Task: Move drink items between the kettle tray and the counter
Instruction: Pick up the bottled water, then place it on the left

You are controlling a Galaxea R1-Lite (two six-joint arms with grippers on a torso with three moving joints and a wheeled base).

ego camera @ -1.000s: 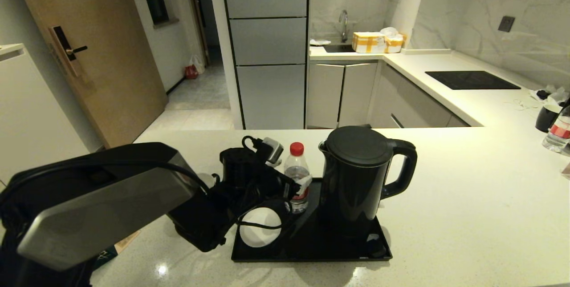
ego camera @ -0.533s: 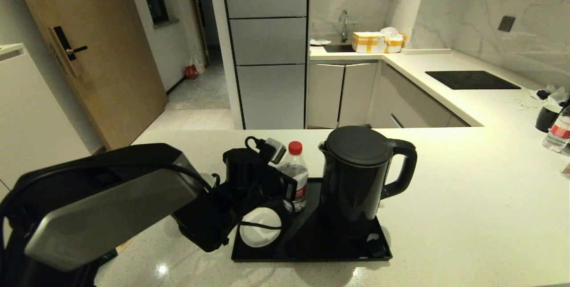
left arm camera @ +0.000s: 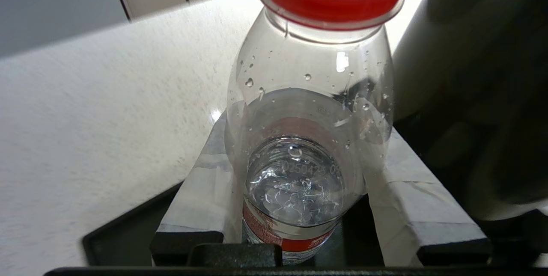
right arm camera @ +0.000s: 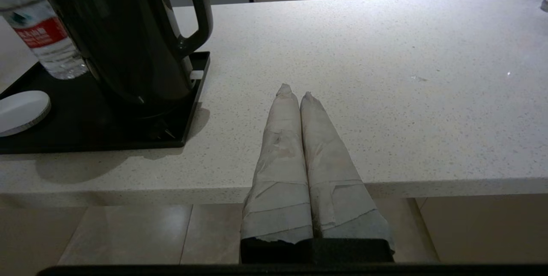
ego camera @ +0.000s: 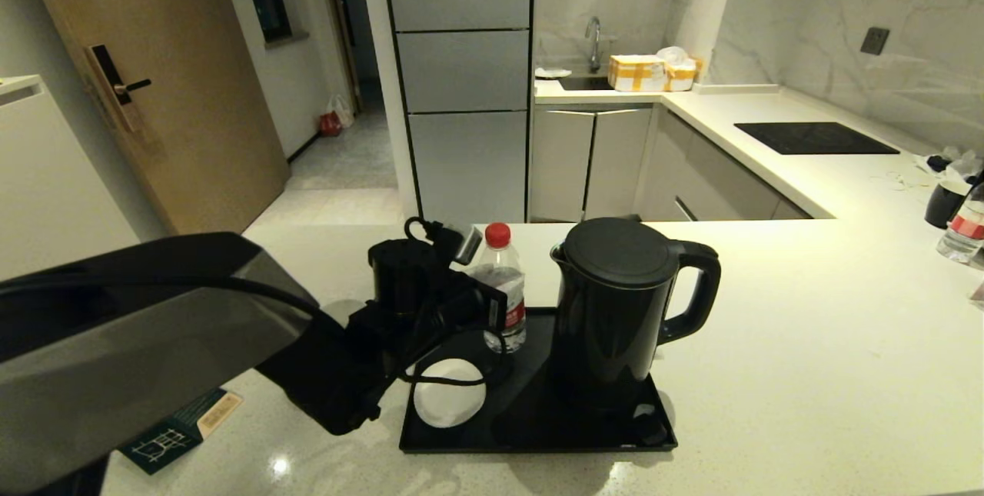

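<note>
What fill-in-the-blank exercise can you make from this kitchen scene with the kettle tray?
The left gripper is shut on the small clear plastic bottle with the ____ cap.
The tall black electric kettle stands on the glossy black ____.
The white round saucer lies to the kettle's ____ in the head view.

Missing words: red; tray; left

Small clear plastic bottle [ego camera: 501, 288]: red cap, red label. Tall electric kettle [ego camera: 619, 304], centre frame: black. Flat glossy tray [ego camera: 584, 431]: black. Round saucer [ego camera: 449, 402]: white. Stone counter [ego camera: 807, 357]: pale cream, fine speckles.
</note>
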